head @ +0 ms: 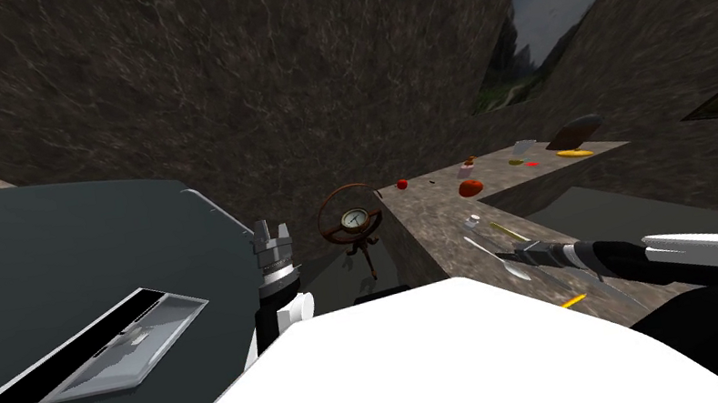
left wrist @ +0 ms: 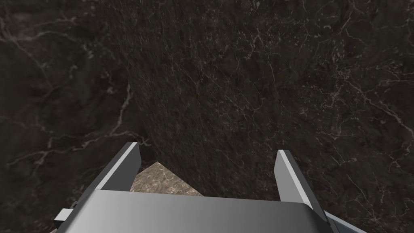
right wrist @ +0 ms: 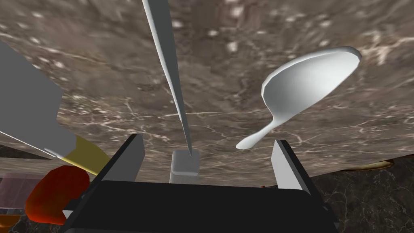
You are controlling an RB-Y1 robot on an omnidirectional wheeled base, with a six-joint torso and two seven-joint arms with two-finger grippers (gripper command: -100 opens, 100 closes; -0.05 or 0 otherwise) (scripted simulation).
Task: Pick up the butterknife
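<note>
The brown marbled surface (right wrist: pixel 101 101) carries the cutlery. The right claw (right wrist: pixel 208 141) hangs low over it with fingers spread, while the left claw (left wrist: pixel 207 149), likewise spread and empty, is raised off to the side. The butterknife (right wrist: pixel 170 60) lies on the surface between the right fingers, handle end nearest the claw, with a spoon (right wrist: pixel 307 85) just beside it. The reach is not done yet, and lowering, closing and lifting remain.

Marbled counter (head: pixel 435 222), butterknife (right wrist: pixel 170 68), spoon (right wrist: pixel 307 85), tomato (head: pixel 470 187)
</note>
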